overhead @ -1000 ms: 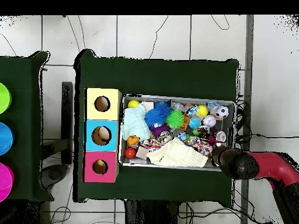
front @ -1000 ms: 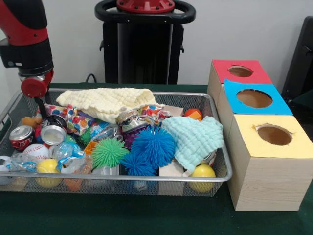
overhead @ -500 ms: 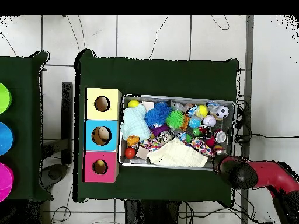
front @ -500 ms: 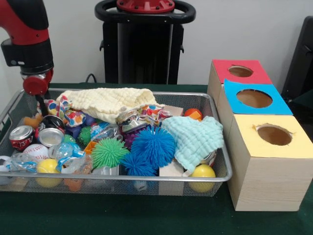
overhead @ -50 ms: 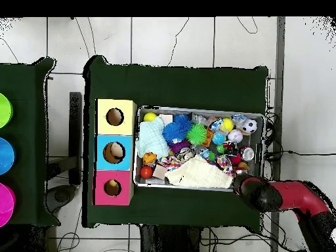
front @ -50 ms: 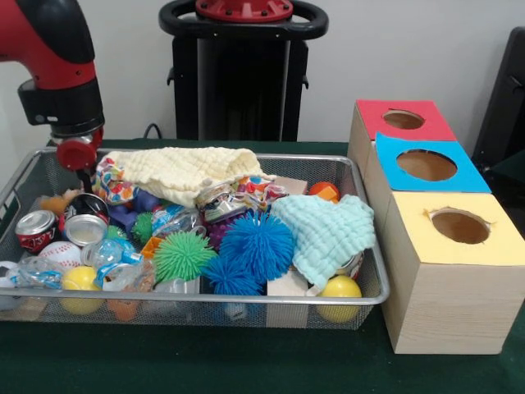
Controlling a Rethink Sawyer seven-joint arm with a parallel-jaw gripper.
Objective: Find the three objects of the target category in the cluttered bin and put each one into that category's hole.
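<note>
Silver wire-mesh metal bin (front @ -50 ms: 367, 297), crinkled soft cloths (front @ -50 ms: 176, 171), shiny metal cans (front @ -50 ms: 34, 229), pale matt wood-grain boxes (front @ -50 ms: 443, 308)

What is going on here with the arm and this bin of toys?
A red robot arm is sorting from a cluttered wire bin into three boxes with holes: red, blue and yellow. At this moment its end effector sits low at the bin's far corner, beside a yellow cloth and a patterned cloth. Whether it holds anything cannot be told. Balls, cans and spiky toys lie in the bin.
</note>
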